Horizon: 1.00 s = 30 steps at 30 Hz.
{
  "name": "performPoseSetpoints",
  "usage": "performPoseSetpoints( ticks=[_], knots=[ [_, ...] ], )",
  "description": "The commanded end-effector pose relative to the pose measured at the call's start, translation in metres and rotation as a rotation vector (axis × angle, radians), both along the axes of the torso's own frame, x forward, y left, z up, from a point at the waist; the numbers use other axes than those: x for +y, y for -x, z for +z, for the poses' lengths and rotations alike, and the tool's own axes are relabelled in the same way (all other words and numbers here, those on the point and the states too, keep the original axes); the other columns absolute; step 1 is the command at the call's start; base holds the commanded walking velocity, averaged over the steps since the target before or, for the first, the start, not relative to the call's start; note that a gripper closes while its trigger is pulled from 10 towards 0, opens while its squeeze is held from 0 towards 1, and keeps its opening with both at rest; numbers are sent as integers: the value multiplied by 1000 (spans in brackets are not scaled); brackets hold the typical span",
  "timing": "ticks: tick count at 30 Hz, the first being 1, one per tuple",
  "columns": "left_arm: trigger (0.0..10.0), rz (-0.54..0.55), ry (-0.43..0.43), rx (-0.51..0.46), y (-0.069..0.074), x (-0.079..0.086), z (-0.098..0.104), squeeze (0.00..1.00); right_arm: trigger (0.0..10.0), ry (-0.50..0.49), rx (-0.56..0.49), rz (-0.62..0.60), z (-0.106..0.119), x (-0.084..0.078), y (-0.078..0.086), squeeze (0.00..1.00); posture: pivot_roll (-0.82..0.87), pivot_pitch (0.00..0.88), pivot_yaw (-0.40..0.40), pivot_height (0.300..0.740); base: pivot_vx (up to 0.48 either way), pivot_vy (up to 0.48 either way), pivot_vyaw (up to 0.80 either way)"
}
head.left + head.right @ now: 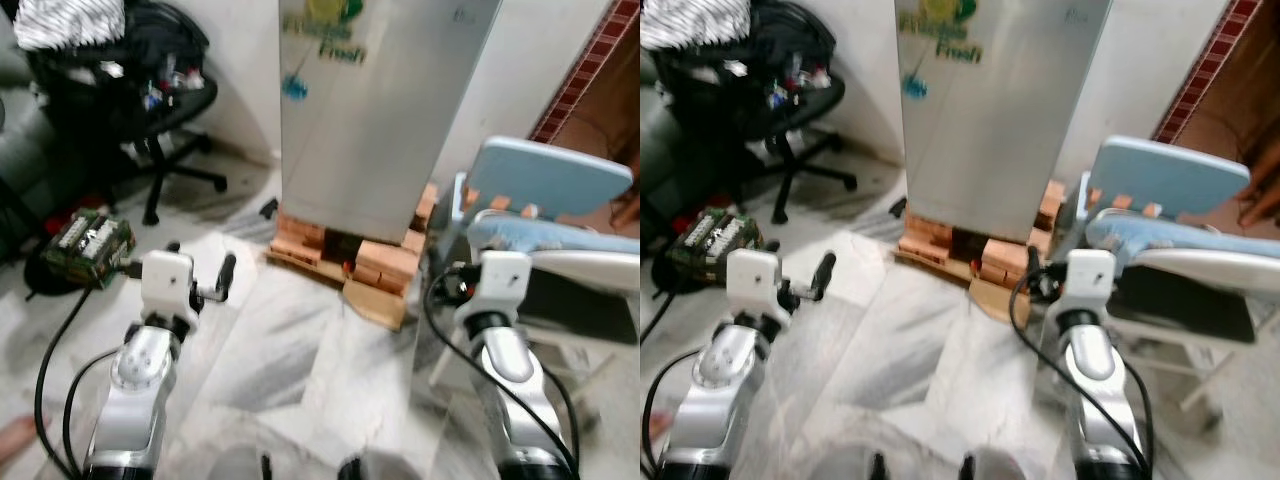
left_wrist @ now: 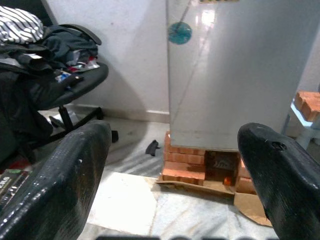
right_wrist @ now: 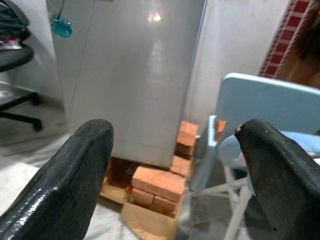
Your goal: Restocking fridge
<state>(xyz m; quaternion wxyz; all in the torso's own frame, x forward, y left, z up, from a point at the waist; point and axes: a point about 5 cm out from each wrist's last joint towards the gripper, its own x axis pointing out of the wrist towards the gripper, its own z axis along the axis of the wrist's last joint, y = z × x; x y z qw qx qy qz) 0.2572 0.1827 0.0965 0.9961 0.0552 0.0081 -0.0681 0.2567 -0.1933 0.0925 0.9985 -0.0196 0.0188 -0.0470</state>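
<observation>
Marble floor [image 1: 300, 370]; fridge [image 1: 375, 110] on bricks [image 1: 385, 262].

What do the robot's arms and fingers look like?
Both arms are shiny silver tubes with white box-shaped wrists and black cables looping beside them. The left gripper and right gripper each have two long, rounded black fingers; one left fingertip has a small hole.
</observation>
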Motion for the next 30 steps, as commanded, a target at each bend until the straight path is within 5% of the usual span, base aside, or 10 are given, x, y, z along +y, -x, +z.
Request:
performPoseSetpoints(
  ticks=[1,14,18,30],
  knots=[
    [10000,29,-5,-8,1,9,2,0,10000,-4,-23,8,4,4,1,0,0,52,-42,740,0,480,0],
    [10000,18,2,-10,-6,7,3,0,10000,-24,-24,20,2,6,-4,0,9,37,-25,740,0,480,-554],
    [10000,-24,-103,-60,-4,8,11,0,10000,-33,-18,1,-1,4,-5,0,25,26,-38,740,0,480,-800],
    [10000,-6,-67,-19,-3,5,-2,0,10000,-7,-9,11,-4,6,-7,0,-4,28,-39,740,0,476,-800]
  ],
)
